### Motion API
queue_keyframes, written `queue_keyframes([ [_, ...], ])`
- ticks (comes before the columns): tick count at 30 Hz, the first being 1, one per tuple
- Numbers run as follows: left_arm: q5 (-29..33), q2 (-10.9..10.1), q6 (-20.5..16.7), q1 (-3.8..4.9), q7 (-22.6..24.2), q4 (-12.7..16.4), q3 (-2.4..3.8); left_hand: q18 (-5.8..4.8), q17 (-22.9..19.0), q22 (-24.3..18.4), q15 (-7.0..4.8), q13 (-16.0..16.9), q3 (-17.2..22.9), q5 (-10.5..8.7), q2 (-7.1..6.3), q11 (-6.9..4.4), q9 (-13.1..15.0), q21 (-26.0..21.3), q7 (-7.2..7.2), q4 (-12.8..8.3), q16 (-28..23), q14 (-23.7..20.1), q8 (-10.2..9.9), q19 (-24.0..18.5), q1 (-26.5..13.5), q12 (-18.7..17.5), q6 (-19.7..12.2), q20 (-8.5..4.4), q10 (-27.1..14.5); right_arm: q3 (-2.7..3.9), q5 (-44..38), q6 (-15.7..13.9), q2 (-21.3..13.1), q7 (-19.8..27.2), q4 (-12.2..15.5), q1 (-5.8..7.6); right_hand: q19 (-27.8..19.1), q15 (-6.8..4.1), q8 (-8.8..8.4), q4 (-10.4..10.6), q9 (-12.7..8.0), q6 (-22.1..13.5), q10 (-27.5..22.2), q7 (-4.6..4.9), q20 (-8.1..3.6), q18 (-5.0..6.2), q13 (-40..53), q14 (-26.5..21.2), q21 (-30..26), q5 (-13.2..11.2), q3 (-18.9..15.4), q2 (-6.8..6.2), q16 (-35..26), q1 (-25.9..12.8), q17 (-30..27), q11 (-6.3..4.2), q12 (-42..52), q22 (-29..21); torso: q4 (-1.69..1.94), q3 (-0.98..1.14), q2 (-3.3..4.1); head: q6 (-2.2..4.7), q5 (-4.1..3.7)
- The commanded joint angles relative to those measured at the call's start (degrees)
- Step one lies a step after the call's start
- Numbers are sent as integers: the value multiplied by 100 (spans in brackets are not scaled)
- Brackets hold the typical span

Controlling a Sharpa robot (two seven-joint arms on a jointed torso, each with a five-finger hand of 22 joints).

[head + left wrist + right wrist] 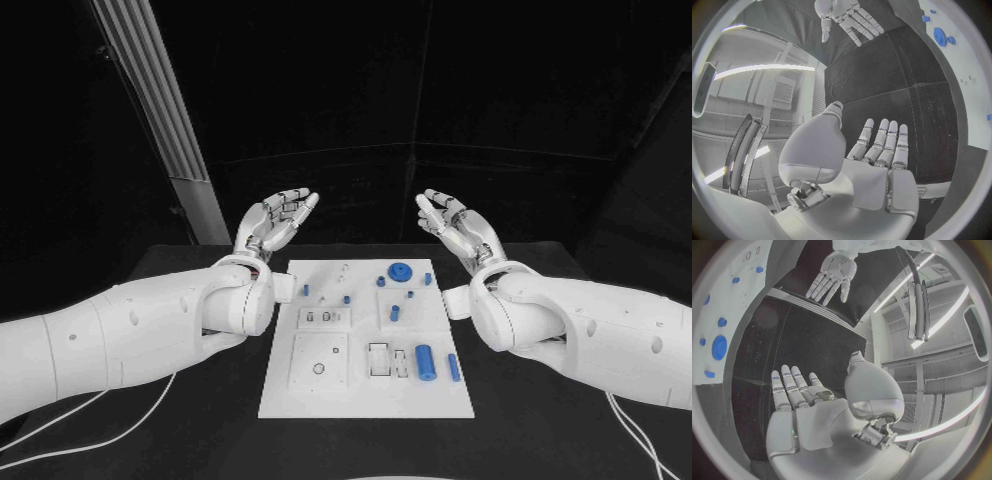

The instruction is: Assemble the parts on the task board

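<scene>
Both hands, left hand point(278, 222) and right hand point(453, 228), hover empty with fingers apart beyond the task board point(365, 400) (seemingly equally near), blue parts point(426, 361) lying below them.

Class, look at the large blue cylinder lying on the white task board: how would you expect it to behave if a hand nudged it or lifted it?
The large blue cylinder lies on its side on the task board, so a sideways nudge would probably roll it. It looks solid and stiff, unlikely to bend. Its smooth round surface may slip in a loose grip.
</scene>
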Motion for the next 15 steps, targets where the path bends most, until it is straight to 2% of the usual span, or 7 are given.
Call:
queue_keyframes([
  [1, 189, 72, 692, 138, 2092, -174, -107, 52, 6, 40, 41, 6, -12, 33, 1, 6, 5, 23, 770, 25, 63, 7, 50, 41, 63, 52, 35, 25, 37, -52, -1096, 492, 10, -247, -26, 78, -9, 2, 21, 21, 5, 46, -12, 1005, 28, 85, 5, 20, 15, 16, -1, 5, 24, 41, 6, 36, 22, 5, -2, -1, -2, 0, -1],
  [4, 238, 137, 868, 262, 2454, -323, -242, 51, 6, 57, 53, 5, -17, 34, 2, 9, 5, 34, 771, 24, 65, 8, 67, 54, 56, 58, 28, 38, 36, -106, -1337, 584, 13, -302, -46, 136, -9, 2, 24, 21, 6, 48, -7, 1005, 28, 85, 8, 24, 16, 16, -1, 11, 35, 41, 9, 36, 37, 5, -2, -1, -2, 0, -1],
  [6, 261, 167, 952, 321, 2626, -393, -306, 51, 5, 79, 66, 4, -24, 34, 0, 13, 4, 47, 773, 24, 68, 9, 85, 72, 49, 64, 20, 53, 34, -127, -1428, 619, 14, -323, -54, 158, -8, 2, 33, 21, 7, 53, 3, 1005, 28, 85, 12, 33, 17, 16, -3, 20, 54, 41, 14, 35, 60, 7, -2, -1, -2, 0, -1],
  [8, 275, 186, 1003, 357, 2731, -436, -345, 56, 4, 132, 87, 3, -31, 35, 1, 19, 5, 81, 775, 23, 71, 10, 121, 121, 41, 74, 14, 83, 33, -136, -1465, 633, 14, -331, -57, 167, -3, 0, 41, 20, 9, 58, 18, 1004, 28, 86, 20, 48, 21, 16, -6, 41, 87, 39, 22, 34, 95, 11, -2, -1, -2, 0, -1],
  [11, 288, 203, 1048, 388, 2824, -474, -380, 93, 0, 232, 173, -2, -57, 40, -31, 43, 1, 184, 783, 25, 68, 2, 245, 271, 22, 104, -26, 291, 27, -136, -1468, 635, 14, -332, -57, 167, 4, -14, 68, 16, 14, 64, 69, 1000, 22, 97, 47, 224, 32, 13, -44, 96, 301, 56, 78, 30, 221, 22, -2, -1, -2, 0, -1],
  [12, 288, 178, 1186, 395, 2675, -442, -380, 96, 0, 234, 175, -2, -60, 40, -36, 44, 0, 187, 783, 25, 68, 1, 254, 274, 19, 106, -30, 304, 27, -136, -1468, 692, 21, -375, -168, 168, 8, -18, 82, 16, 16, 68, 84, 1001, 23, 98, 53, 244, 35, 14, -50, 102, 322, 60, 83, 28, 249, 26, -8, -15, 7, -125, 72],
  [15, 288, 171, 1221, 397, 2636, -444, -381, 99, 0, 232, 177, -2, -64, 40, -47, 45, -2, 187, 784, 26, 68, 0, 263, 270, 16, 109, -37, 315, 28, -136, -1468, 700, 23, -374, -183, 168, 96, -41, 116, 14, 23, 80, 154, 1000, 21, 117, 73, 369, 80, 11, -77, 126, 427, 87, 109, 20, 322, 77, -10, -12, 11, -138, 84],
])
